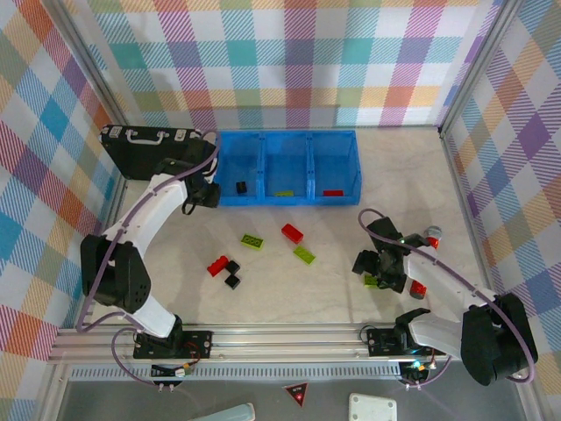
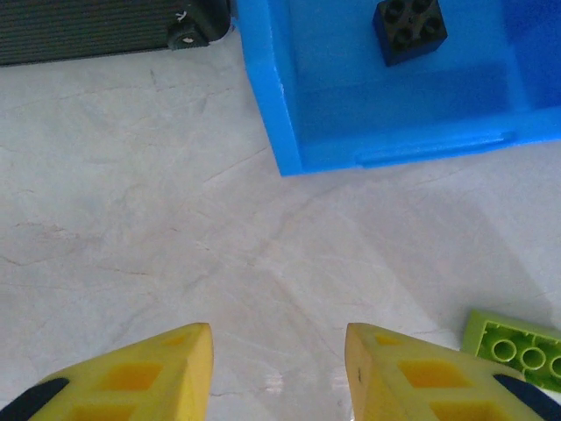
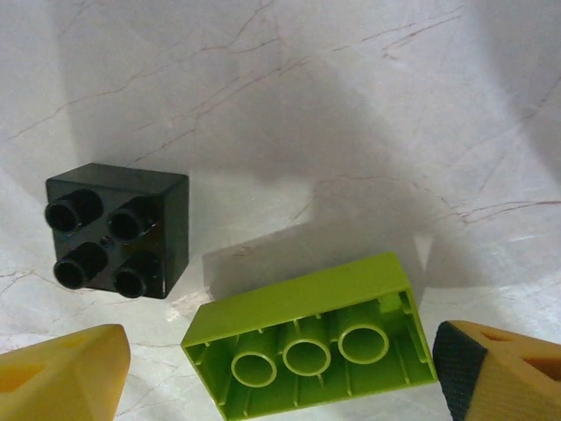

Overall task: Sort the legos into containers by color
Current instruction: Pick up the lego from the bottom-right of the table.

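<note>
Well, my left hand (image 2: 279, 355) hangs over the bare table (image 2: 131, 228) just in front of the near left corner of the blue bin (image 2: 273, 114). Its yellow fingers (image 2: 171, 373) are partly open with nothing between them. A black cube (image 2: 409, 28) sits studs up in the bin's left compartment, and the black case (image 2: 83, 26) lies just left of the bin. A lime brick (image 2: 517, 349) shows at the lower right edge of my left wrist view.

My right hand (image 3: 280, 377) is low over the table on the right side. It is parted too and has hold of nothing. A green brick (image 3: 311, 338) lies between its fingertips with its hollow underside turned to the camera. One fingertip is clearly apart from it; the other is just beside its end, and I cannot tell if that one touches. A second black cube (image 3: 118, 230) rests near that brick, its four studs in view.

From above, the middle compartment holds a green piece (image 1: 285, 193) and the right one a red piece (image 1: 333, 192). Loose between my arms lie a red brick (image 1: 292, 233), another green brick (image 1: 304, 254), and a smaller red brick (image 1: 216, 266) touching two more black cubes (image 1: 232, 281).
</note>
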`<move>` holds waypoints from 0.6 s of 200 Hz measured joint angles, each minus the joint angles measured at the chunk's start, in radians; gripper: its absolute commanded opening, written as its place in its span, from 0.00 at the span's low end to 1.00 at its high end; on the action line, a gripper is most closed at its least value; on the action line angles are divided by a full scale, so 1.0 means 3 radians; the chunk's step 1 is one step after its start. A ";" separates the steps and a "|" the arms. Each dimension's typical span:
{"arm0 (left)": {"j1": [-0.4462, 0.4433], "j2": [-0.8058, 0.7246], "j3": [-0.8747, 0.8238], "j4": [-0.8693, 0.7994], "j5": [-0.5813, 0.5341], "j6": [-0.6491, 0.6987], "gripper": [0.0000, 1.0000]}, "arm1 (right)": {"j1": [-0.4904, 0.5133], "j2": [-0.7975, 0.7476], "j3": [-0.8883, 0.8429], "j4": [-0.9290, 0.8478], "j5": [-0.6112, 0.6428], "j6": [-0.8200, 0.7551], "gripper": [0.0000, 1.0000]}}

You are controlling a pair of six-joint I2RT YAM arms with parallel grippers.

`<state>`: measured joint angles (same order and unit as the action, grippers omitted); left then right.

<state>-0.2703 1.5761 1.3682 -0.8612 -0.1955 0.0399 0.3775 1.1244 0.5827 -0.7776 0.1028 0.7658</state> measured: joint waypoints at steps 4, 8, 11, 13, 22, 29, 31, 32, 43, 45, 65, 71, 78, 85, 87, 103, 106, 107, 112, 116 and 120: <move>0.0000 -0.0034 -0.0031 0.0017 -0.0003 0.0009 0.44 | 0.0000 0.0006 -0.0003 0.0013 -0.0018 -0.0004 0.90; 0.0003 -0.0066 -0.0058 0.0027 -0.0004 0.0011 0.44 | 0.0000 0.0015 -0.0004 0.0027 -0.0036 -0.0010 0.90; 0.0003 -0.0088 -0.0076 0.0036 -0.0004 0.0014 0.44 | 0.0000 0.0020 -0.0005 0.0036 -0.0046 -0.0014 0.90; 0.0004 -0.0103 -0.0088 0.0045 -0.0005 0.0019 0.44 | 0.0001 0.0024 -0.0005 0.0041 -0.0058 -0.0015 0.90; 0.0010 -0.0158 -0.0127 0.0076 -0.0005 0.0024 0.44 | 0.0001 0.0041 -0.0005 0.0060 -0.0092 -0.0028 0.90; 0.0015 -0.0186 -0.0141 0.0097 -0.0006 0.0033 0.44 | 0.0001 0.0047 -0.0006 0.0075 -0.0128 -0.0039 0.90; 0.0017 -0.0192 -0.0145 0.0103 -0.0008 0.0033 0.44 | 0.0001 0.0048 -0.0009 0.0083 -0.0136 -0.0043 0.89; 0.0017 -0.0193 -0.0145 0.0106 -0.0008 0.0033 0.44 | 0.0001 0.0048 -0.0009 0.0085 -0.0140 -0.0046 0.89; 0.0028 -0.0205 -0.0146 0.0128 -0.0018 0.0036 0.44 | 0.0001 0.0050 -0.0023 0.0104 -0.0184 -0.0060 0.88; 0.0032 -0.0205 -0.0146 0.0140 -0.0018 0.0036 0.44 | 0.0001 0.0050 -0.0024 0.0106 -0.0192 -0.0058 0.88; 0.0064 -0.0205 -0.0169 0.0202 -0.0013 0.0036 0.44 | 0.0005 0.0050 -0.0041 0.0109 -0.0248 -0.0065 0.86; 0.0079 -0.0205 -0.0173 0.0202 -0.0001 0.0034 0.44 | 0.0008 0.0050 -0.0042 0.0108 -0.0262 -0.0065 0.85; 0.0092 -0.0205 -0.0177 0.0203 0.0009 0.0034 0.44 | 0.0011 0.0051 -0.0042 0.0109 -0.0276 -0.0065 0.85; 0.0104 -0.0205 -0.0178 0.0211 0.0017 0.0034 0.44 | 0.0019 0.0052 -0.0042 0.0111 -0.0289 -0.0065 0.84; 0.0107 -0.0205 -0.0179 0.0214 0.0023 0.0034 0.44 | 0.0024 0.0052 -0.0042 0.0111 -0.0290 -0.0064 0.84; 0.0126 -0.0205 -0.0183 0.0254 0.0050 0.0034 0.44 | 0.0057 0.0074 -0.0042 0.0111 -0.0296 -0.0060 0.82; 0.0128 -0.0205 -0.0183 0.0259 0.0051 0.0034 0.44 | 0.0064 0.0080 -0.0042 0.0111 -0.0298 -0.0060 0.82; 0.0128 -0.0205 -0.0183 0.0262 0.0052 0.0033 0.44 | 0.0067 0.0084 -0.0042 0.0111 -0.0298 -0.0058 0.82; 0.0131 -0.0205 -0.0183 0.0267 0.0062 0.0034 0.44 | 0.0083 0.0095 -0.0042 0.0112 -0.0296 -0.0057 0.81; 0.0134 -0.0205 -0.0183 0.0271 0.0069 0.0034 0.44 | 0.0092 0.0104 -0.0042 0.0111 -0.0296 -0.0056 0.81; 0.0134 -0.0205 -0.0183 0.0275 0.0072 0.0034 0.44 | 0.0102 0.0113 -0.0042 0.0112 -0.0296 -0.0050 0.81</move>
<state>-0.2302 1.5146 1.3132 -0.7788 -0.1738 0.0502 0.4080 1.1584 0.5701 -0.7441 0.0139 0.7509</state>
